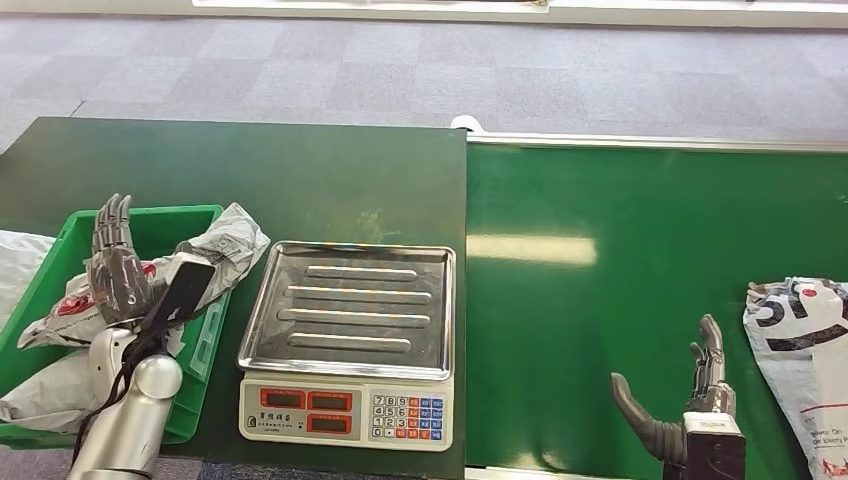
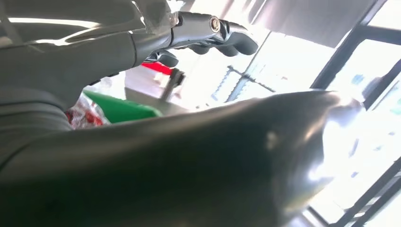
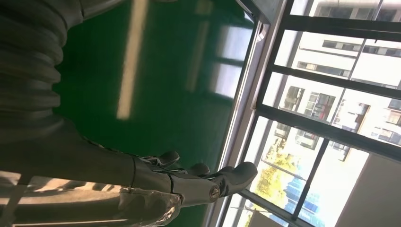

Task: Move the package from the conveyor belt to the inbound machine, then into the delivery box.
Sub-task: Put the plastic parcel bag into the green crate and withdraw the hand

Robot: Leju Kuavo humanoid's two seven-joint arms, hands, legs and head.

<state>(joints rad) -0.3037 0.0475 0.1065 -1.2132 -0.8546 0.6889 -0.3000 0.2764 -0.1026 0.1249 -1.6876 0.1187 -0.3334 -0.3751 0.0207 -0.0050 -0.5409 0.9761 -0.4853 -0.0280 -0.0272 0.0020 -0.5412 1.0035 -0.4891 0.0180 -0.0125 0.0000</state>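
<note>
From the head view, the package (image 1: 800,360) lies on the green belt (image 1: 640,300) at the far right edge of the picture, a white poly mailer with black and red print, creased and lying flat, partly cut off by the frame. The right hand (image 1: 690,400) stands just beside it on the belt, fingers up and thumb out to the side, spread and holding nothing, not touching the bag. The scale (image 1: 350,335) with its ribbed steel tray sits between belt and box with nothing on it. The left hand (image 1: 118,262) hovers over the green box (image 1: 200,215), fingers straight and apart, gripping nothing; other mailers (image 1: 225,245) already lie in the box beneath it. The left wrist view is mostly the hand's own thumb, with the fingers (image 2: 222,38) extended and free, a strip of green box and a bit of red print behind. In the right wrist view the fingers (image 3: 208,182) stretch out over bare belt, with nothing in them. The mailer looks light, limp and slick; it will likely sag and slide, so a pinch across a thicker fold or a raised edge nearest the hand seems safer than pressing on the flat film.
</note>
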